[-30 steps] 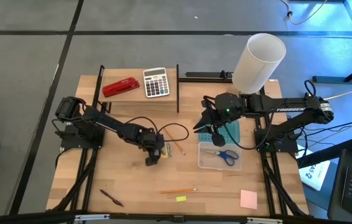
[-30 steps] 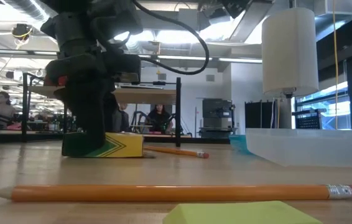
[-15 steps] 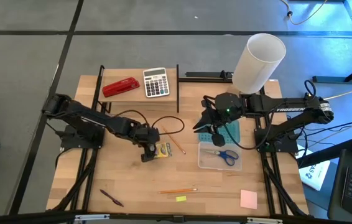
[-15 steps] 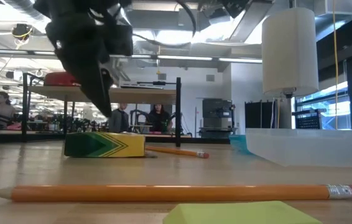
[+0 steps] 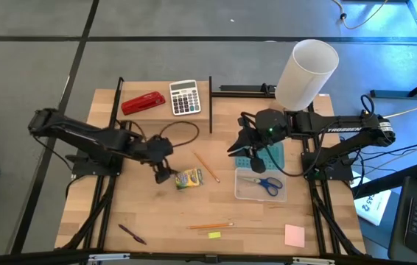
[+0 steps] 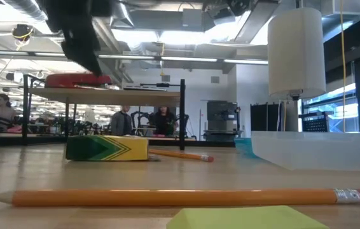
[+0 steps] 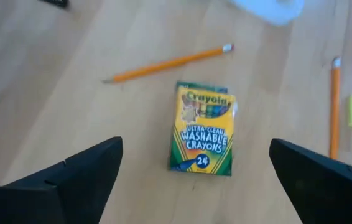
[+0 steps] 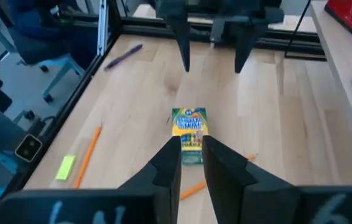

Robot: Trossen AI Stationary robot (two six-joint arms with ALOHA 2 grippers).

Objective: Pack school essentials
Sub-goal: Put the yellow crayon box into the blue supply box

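Note:
The yellow-green crayon box (image 5: 188,178) lies flat on the table, label up; it also shows in the left wrist view (image 7: 204,127) and the low view (image 6: 107,147). My left gripper (image 5: 163,173) hangs open and empty just left of the box and above it. My right gripper (image 5: 244,144) hovers empty beside the clear container (image 5: 261,193), its fingers a narrow gap apart. The blue-handled scissors (image 5: 261,182) lie in the container. One orange pencil (image 5: 206,167) lies by the box, another (image 5: 211,225) near the front. The yellow piece (image 5: 214,235), pink note pad (image 5: 294,235) and purple pen (image 5: 132,233) lie at the front.
The red stapler (image 5: 143,102) and grey calculator (image 5: 185,97) sit on a raised shelf at the back left. A tall white cylinder (image 5: 308,70) stands at the back right. Bare wood lies between the crayon box and the front items.
My left gripper has left the crayon box, risen and drawn back toward the table's left edge. The box stays flat where it was.

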